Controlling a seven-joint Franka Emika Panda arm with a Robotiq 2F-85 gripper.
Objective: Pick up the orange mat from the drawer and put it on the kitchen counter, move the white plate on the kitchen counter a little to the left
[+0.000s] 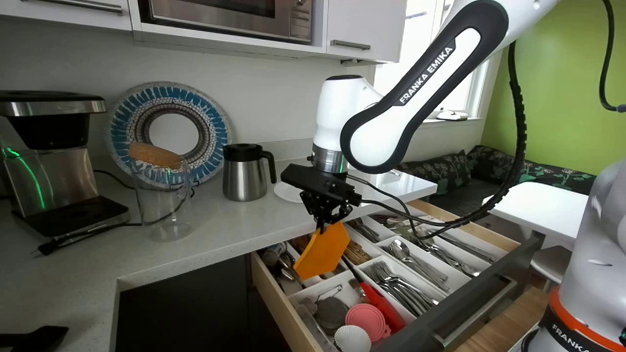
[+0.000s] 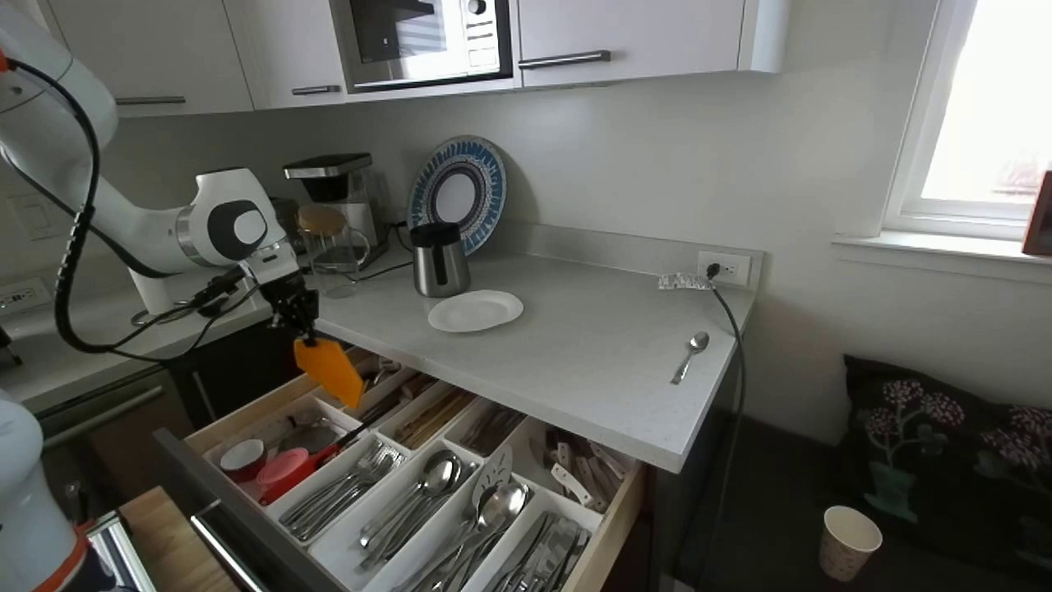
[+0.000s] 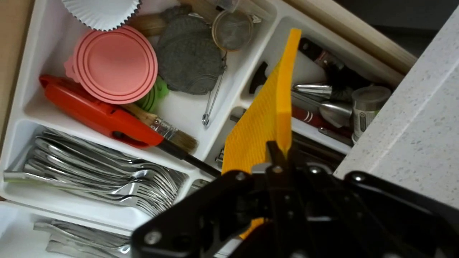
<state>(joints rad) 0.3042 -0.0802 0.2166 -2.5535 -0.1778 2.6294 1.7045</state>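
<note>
My gripper (image 1: 323, 226) is shut on the edge of the orange mat (image 1: 323, 252). The mat hangs tilted below the fingers, above the open drawer (image 1: 279, 305), beside the counter's front edge. The gripper (image 2: 309, 339) and mat (image 2: 330, 370) also show in an exterior view, over the drawer's inner corner. In the wrist view the fingertips (image 3: 281, 150) pinch the mat (image 3: 256, 125), seen partly edge-on. The white plate (image 2: 475, 312) lies flat on the kitchen counter (image 2: 575, 353); the arm partly hides the plate (image 1: 288, 192) in an exterior view. The plate is outside the wrist view.
A steel jug (image 2: 441, 267) stands beside the plate. A glass pitcher (image 1: 164, 205), a coffee maker (image 1: 58, 161) and a blue patterned disc (image 1: 215, 127) stand on the counter. A spoon (image 2: 689, 358) lies near its far end. The drawer holds forks (image 3: 107, 175) and a red lighter (image 3: 96, 114).
</note>
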